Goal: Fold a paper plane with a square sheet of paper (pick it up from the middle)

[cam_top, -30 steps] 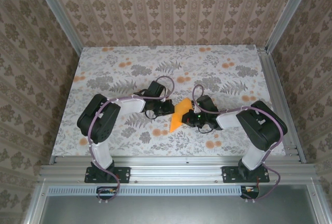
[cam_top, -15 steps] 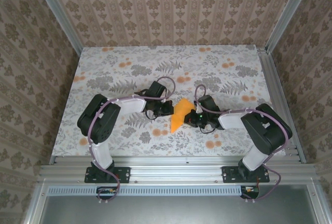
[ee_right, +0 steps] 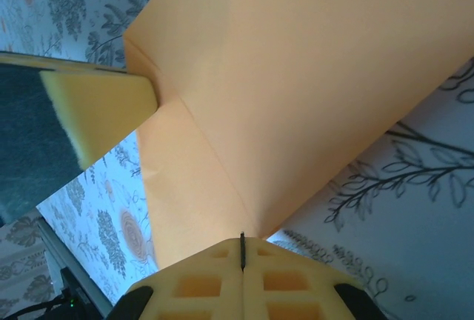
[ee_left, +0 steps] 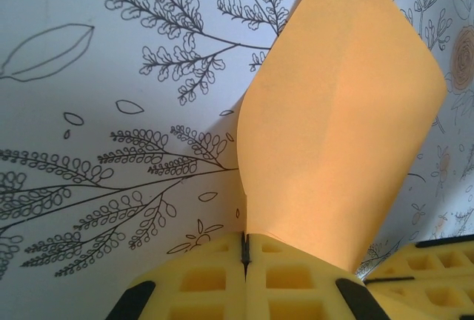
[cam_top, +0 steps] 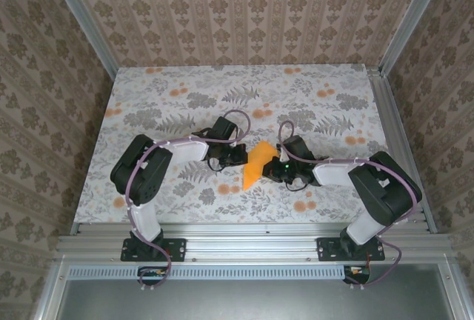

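your left gripper [cam_top: 241, 155], at the 9 o'clock side of the square sheet of paper [cam_top: 255, 164], and your right gripper [cam_top: 271, 169], at its 3 o'clock, are both clamped on it.

The thin bright orange sheet of paper [cam_top: 255, 163] is folded into a narrow, pointed shape (faint creases cross its face). It is bowed rather than flat, mid-desk [cam_top: 170, 90], with its tip toward the near-left.
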Robot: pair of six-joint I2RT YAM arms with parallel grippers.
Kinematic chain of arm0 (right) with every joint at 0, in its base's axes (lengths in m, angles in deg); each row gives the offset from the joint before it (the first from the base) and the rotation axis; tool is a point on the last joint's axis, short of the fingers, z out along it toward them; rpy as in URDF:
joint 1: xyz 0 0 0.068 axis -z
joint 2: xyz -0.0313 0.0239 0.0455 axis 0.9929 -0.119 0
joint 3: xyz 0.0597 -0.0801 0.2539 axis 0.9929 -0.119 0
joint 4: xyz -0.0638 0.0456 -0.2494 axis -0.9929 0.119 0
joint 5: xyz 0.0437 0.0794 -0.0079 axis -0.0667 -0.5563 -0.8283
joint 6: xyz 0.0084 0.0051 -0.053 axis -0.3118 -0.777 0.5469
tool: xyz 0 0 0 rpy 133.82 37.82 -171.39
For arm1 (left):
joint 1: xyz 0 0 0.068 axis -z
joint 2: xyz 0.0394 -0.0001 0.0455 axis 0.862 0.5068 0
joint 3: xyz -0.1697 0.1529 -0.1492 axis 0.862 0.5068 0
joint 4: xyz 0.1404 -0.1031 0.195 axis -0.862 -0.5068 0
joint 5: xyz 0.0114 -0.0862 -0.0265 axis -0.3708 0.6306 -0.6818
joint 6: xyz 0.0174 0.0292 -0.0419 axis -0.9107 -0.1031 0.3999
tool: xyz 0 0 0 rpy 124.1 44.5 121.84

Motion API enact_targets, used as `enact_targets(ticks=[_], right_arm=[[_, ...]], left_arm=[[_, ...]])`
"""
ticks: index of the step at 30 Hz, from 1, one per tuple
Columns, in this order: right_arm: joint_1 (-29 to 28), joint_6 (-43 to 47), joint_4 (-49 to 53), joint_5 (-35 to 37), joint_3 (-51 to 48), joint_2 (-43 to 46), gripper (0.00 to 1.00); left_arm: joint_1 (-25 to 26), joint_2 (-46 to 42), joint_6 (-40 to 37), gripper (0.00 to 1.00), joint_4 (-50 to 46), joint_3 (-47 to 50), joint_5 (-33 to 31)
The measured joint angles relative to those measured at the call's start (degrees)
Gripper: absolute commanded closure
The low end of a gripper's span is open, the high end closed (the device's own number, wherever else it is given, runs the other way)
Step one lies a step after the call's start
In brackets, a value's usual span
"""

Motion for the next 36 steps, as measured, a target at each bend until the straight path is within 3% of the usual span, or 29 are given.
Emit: enact_targets(ticks=[8,25,36], right_arm=[[-1.29,-1.05,0.48,0.17,0.68,1.25,0.93],[-2.47,-1.16,-0.13,0.63,2.1,-4.42,0.94],[-2.54,0.2,1.53,1.22,2.91,-4.48,0.96]], left_arm=[[0.98,0.0,-1.51,1.0,-1.53,-0.09,-1.27],[1.18,-0.04,-2.34,1.0,-2.91,-0.2,-2.4],[1.51,-0.37,-4.48,0.89,-5.33,-1.4,-2.43]])
